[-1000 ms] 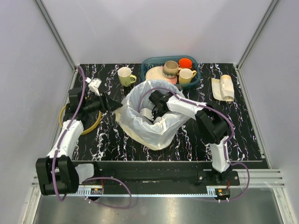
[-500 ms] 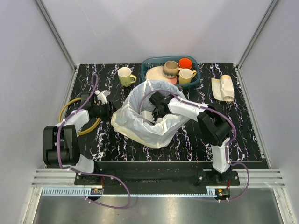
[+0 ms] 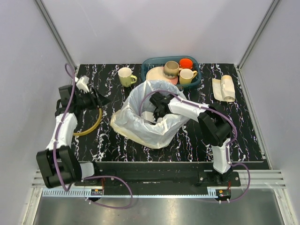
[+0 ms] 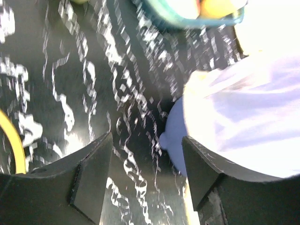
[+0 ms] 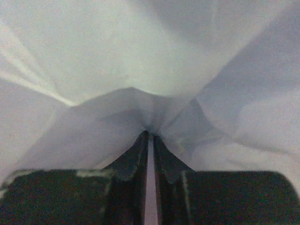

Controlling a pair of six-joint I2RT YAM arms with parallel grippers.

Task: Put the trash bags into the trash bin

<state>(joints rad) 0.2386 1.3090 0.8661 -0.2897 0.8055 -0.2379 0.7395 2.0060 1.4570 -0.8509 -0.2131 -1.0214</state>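
Since half a second ago your left arm is drawing back toward the table's left edge, so the left gripper (image 3: 100,100) is now sitting apart from the sack rather than at its side, while your right arm is staying where it was. The black, white-veined marble-look tabletop (image 3: 234,131) is carrying everything. At its middle the large crinkly cream-white translucent plastic sack (image 3: 140,131) is draping over and down around the round blue plastic trash bin (image 4: 172,140). From above it is hiding nearly all of the bin, and only a patch of blue wall is showing under the film in the left wrist view. Behind it the teal oval plastic dish basket (image 3: 149,63) is holding a cream plate (image 3: 154,75) and mugs (image 3: 188,75). A thin yellow ring (image 3: 95,124) is lying flat under your left arm, apart from the bin. The small pale folded bundle of bags (image 3: 224,88) is resting near the right edge, outside the bin. A pale yellow ceramic mug (image 3: 125,76) is standing left of the basket. Your left gripper is hanging with its jaws wide apart and nothing in them. Your right gripper (image 5: 150,133) is reaching down inside the sack's mouth, jaws all but closed, pinching a fold of film at the tips.
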